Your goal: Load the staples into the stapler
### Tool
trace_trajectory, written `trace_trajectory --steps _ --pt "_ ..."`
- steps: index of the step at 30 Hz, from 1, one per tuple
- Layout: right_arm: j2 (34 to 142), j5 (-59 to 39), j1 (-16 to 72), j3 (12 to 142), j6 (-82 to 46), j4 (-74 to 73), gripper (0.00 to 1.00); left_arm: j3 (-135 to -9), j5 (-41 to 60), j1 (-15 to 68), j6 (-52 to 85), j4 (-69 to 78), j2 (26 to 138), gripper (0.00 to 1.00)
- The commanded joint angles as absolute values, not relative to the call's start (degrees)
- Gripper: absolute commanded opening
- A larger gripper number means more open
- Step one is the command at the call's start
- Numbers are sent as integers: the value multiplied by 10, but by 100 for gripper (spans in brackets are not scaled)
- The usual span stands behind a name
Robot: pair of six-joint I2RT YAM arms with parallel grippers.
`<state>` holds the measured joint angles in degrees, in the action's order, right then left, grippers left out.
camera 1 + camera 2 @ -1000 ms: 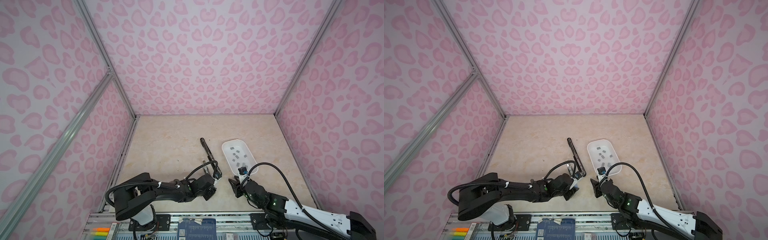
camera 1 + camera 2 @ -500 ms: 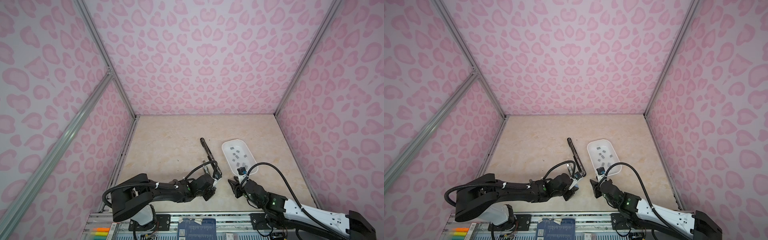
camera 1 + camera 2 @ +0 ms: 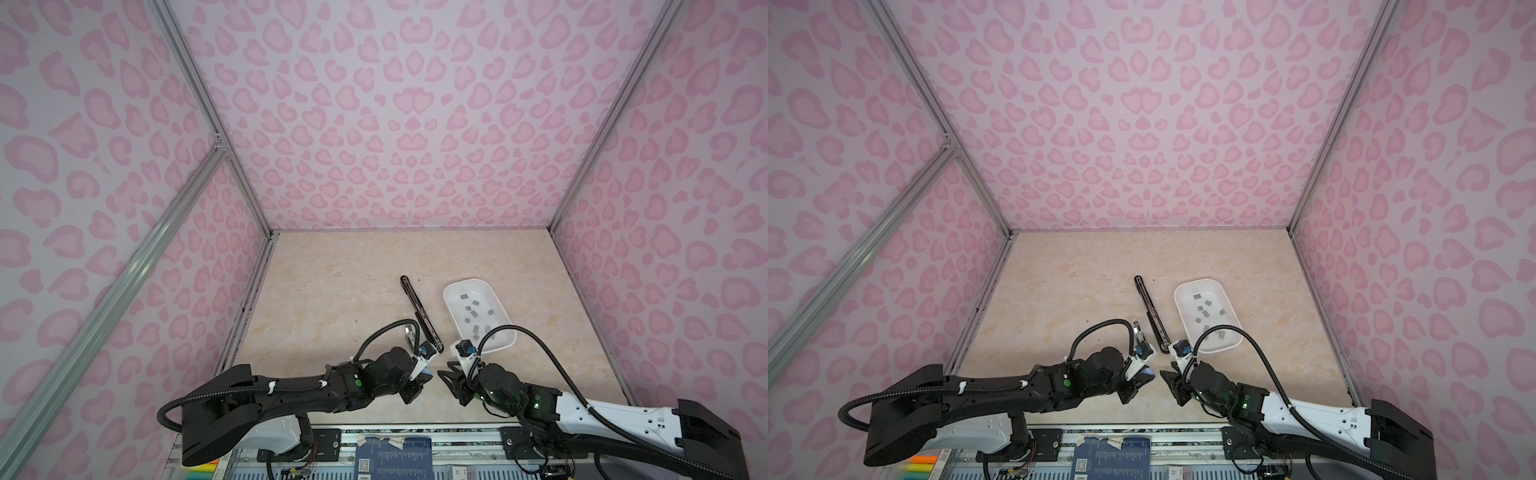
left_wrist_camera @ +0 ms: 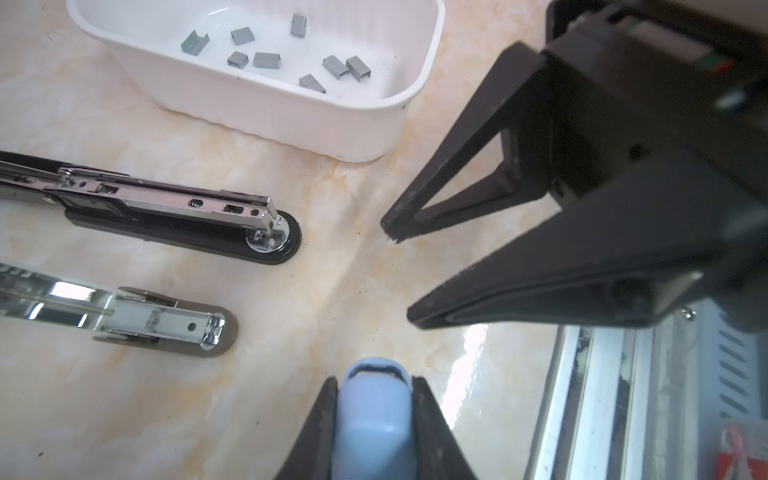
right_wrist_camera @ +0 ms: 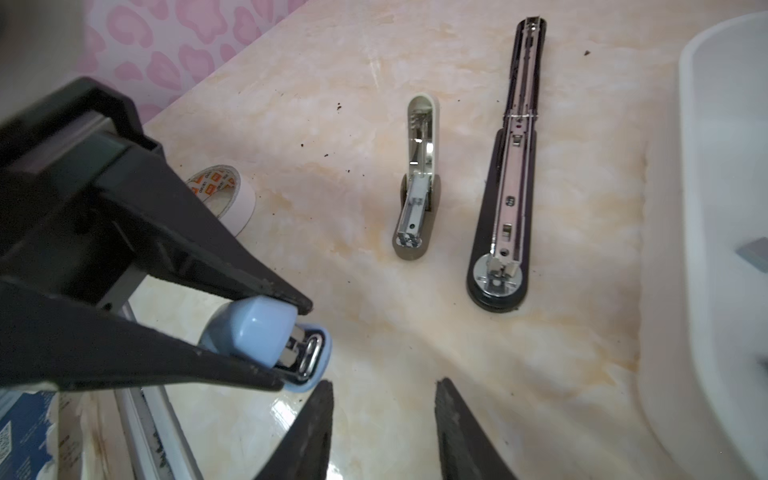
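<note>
Rounded blue stapler [image 5: 253,326]; glossy plastic — pinched by left gripper [image 5: 291,345].

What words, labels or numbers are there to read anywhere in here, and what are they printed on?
No text here can be read for certain.
Tape roll: orange printed marks on its inner core, too blurred to read.
Blue sheet at the front edge: white print and a square code, too small to read.
White tray: no print visible.

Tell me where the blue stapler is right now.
In the right wrist view, the blue stapler is clamped in the left gripper, near the table's front edge, facing the open right gripper.
</note>
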<state>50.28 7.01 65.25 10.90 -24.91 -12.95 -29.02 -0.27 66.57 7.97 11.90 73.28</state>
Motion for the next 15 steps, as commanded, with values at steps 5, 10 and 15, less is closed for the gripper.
trace_trajectory --steps 5,10,15 --pt "601 59 667 154 -245 -170 40 -283 9 669 83 139 721 4" --pt "659 59 669 169 -249 -185 39 -282 -12 669 90 139 711 4" --pt "696 53 671 178 -246 -203 39 -263 -39 669 99 147 666 4"
